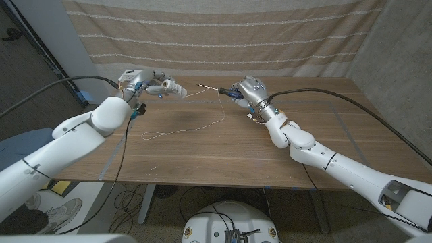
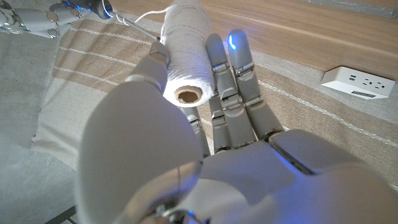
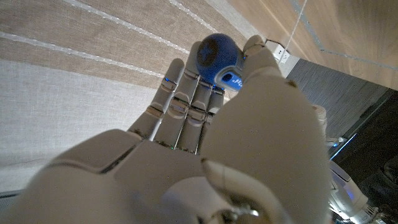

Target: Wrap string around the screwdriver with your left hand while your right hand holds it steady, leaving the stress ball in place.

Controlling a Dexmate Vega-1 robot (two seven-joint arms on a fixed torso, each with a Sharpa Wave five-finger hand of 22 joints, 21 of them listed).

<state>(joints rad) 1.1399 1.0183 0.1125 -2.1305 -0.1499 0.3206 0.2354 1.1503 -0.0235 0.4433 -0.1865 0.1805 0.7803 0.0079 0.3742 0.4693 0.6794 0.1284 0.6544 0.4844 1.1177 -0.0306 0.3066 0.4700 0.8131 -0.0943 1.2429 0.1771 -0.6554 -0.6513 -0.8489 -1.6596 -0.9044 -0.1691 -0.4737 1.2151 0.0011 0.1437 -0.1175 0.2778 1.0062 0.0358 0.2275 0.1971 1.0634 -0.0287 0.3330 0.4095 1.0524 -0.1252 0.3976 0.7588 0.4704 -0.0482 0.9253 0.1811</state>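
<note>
left hand [image 1: 150,84] gripping a string spool [image 2: 185,53] above the table [image 1: 202,158], right hand [image 1: 247,90] wrapped round the screwdriver [image 1: 214,88] handle, tip toward the spool, loose string [image 1: 185,127] trailing onto the table below the screwdriver

wooden table [image 1: 202,158], looped string [image 1: 185,128] on it

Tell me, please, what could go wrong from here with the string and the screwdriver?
The left hand holds the spool up off the table, and slack string loops over the wood; it could snag or tangle. The right hand grips the screwdriver by its blue handle only, so a hard tug might tilt the shaft.
</note>
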